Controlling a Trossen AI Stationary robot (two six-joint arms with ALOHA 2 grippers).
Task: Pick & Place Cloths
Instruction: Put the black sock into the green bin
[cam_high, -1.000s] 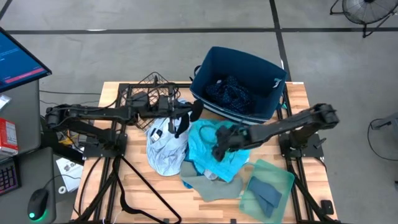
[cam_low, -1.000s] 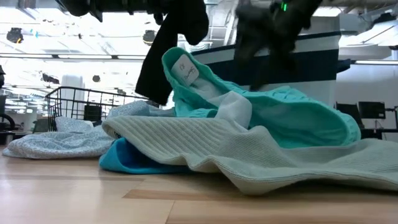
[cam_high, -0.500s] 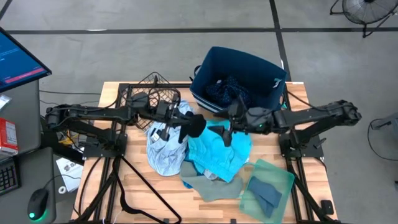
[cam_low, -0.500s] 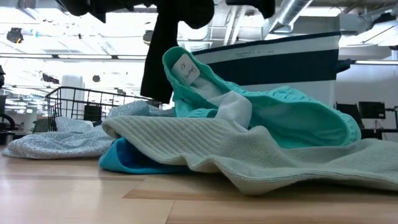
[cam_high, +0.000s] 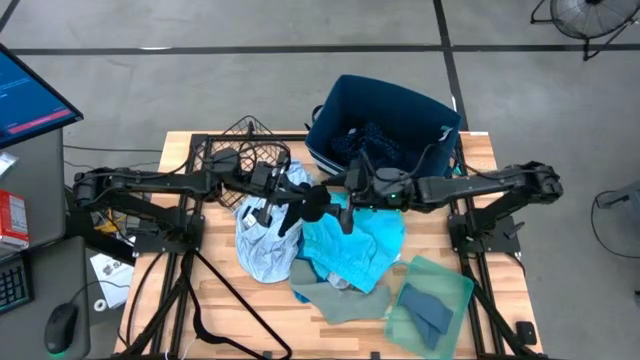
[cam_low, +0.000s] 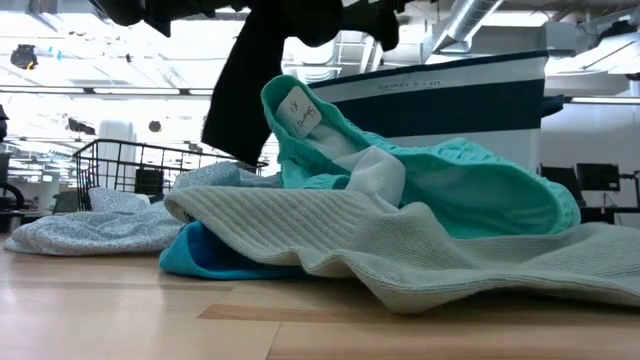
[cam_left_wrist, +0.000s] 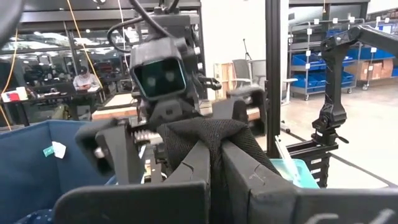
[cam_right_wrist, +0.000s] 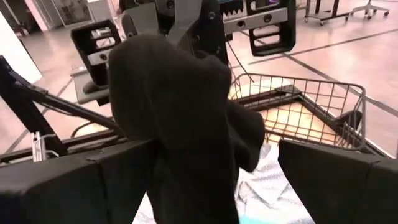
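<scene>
The small black cloth (cam_high: 312, 203) hangs in the air over the table's middle, held by my left gripper (cam_high: 298, 200), which is shut on it. My right gripper (cam_high: 342, 194) faces it from the right and is open. In the right wrist view its fingers (cam_right_wrist: 93, 180) stand on either side of the black cloth (cam_right_wrist: 180, 124); whether they touch it I cannot tell. Below lie the bright turquoise cloth (cam_high: 355, 240), the pale blue-white cloth (cam_high: 265, 240) and a grey cloth (cam_high: 335, 300). The dark navy patterned cloth (cam_high: 370, 150) lies in the bin. My left gripper pinches the black cloth's bunched upper part (cam_left_wrist: 208, 134) between its two fingers (cam_left_wrist: 193, 165). The fingers come in level from the table's left. The cloth is lifted clear and hangs slack below them (cam_low: 245, 100).
The navy fabric bin (cam_high: 400, 105) stands at the far right. A wire basket (cam_high: 245, 150) sits at the far left. The translucent green tray (cam_high: 445, 285) at the near right holds a grey cloth (cam_high: 430, 312). The cloth pile covers the table's middle.
My right gripper rose from the turquoise cloth, swung toward the far edge, then moved left up to the black cloth. My left gripper carried the black cloth a little toward the near edge; its hanging end swung.
</scene>
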